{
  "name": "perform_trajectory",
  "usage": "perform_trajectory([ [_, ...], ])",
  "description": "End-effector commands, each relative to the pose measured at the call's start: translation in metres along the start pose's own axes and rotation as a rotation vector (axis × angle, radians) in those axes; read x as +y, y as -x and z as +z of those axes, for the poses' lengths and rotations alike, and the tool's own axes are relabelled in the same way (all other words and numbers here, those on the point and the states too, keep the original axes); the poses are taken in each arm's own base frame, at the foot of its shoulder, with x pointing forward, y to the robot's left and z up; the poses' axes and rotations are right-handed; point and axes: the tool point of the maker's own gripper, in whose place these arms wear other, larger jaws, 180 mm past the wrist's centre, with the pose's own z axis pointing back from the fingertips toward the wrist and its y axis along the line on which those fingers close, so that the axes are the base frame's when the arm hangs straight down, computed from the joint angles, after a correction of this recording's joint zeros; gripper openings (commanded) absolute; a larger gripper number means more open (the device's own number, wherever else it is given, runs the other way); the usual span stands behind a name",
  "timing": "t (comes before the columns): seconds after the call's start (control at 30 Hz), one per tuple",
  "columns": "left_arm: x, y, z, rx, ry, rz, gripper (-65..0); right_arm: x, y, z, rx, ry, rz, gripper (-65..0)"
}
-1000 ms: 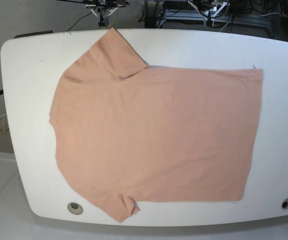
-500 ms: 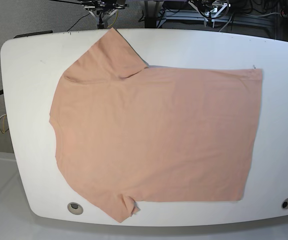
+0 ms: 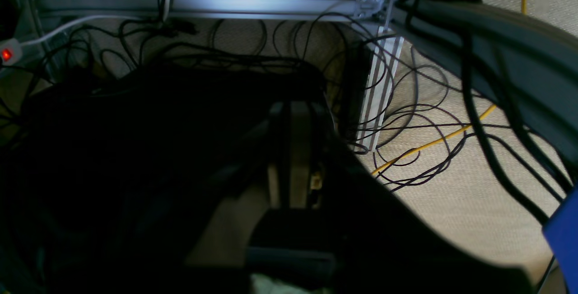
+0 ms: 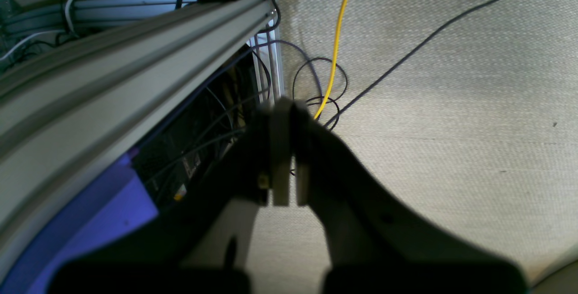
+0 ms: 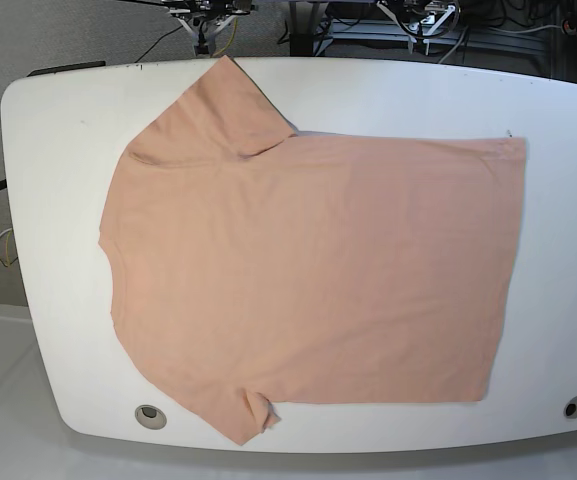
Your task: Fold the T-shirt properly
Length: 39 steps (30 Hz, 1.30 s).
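Observation:
The salmon-pink T-shirt [image 5: 308,270] lies flat on the white table [image 5: 58,200]. Its neck end is to the left and its hem to the right. One sleeve [image 5: 218,105] points to the far edge and the other [image 5: 238,415] to the near edge. Both arms sit beyond the table's far edge, away from the shirt. My left gripper [image 3: 289,106] is shut and empty, hanging over the floor. My right gripper [image 4: 284,104] is shut and empty, also over the floor. Only parts of the arms show in the base view, right arm [image 5: 206,12] and left arm [image 5: 423,14].
Aluminium frame rails [image 3: 253,2] [image 4: 113,77] and many loose cables [image 3: 406,118] lie under the grippers on the carpet. A yellow cable [image 4: 336,36] runs past the right gripper. Two round holes [image 5: 150,416] [image 5: 575,406] mark the table's near edge.

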Motion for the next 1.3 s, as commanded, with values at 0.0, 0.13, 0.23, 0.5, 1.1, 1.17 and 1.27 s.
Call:
perform_trajectory([
  [0.0, 0.0013, 0.0005, 0.0003, -0.004, -0.004, 0.001, -64.7, -0.0032, -0.0012, 0.0010, -0.012, 0.000, -0.004, -64.0],
  [0.13, 0.0008, 0.0005, 0.0004, -0.006, -0.001, 0.001, -64.6, -0.0039, -0.0029, 0.0012, -0.018, 0.003, -0.003, -64.1],
  [0.23, 0.0007, 0.0011, 0.0005, -0.008, -0.001, 0.006, -64.6, -0.0039, -0.0029, 0.0012, -0.018, 0.003, -0.002, -64.1],
  [0.5, 0.0014, 0.0033, 0.0008, -0.003, -0.007, 0.003, -64.8, -0.0034, -0.0033, 0.0009, -0.018, 0.003, -0.003, -64.4],
  [1.1, -0.0019, 0.0029, 0.0007, -0.009, 0.004, -0.002, -65.0, -0.0021, -0.0029, 0.0014, -0.025, -0.001, -0.006, -64.4],
  [1.17, -0.0019, 0.0024, 0.0007, -0.009, 0.003, 0.000, -65.0, -0.0018, -0.0033, 0.0015, -0.026, -0.003, -0.004, -64.4],
  [1.27, -0.0020, 0.0041, 0.0009, -0.007, 0.004, 0.000, -65.0, -0.0022, -0.0025, 0.0016, -0.025, -0.003, -0.006, -64.4],
])
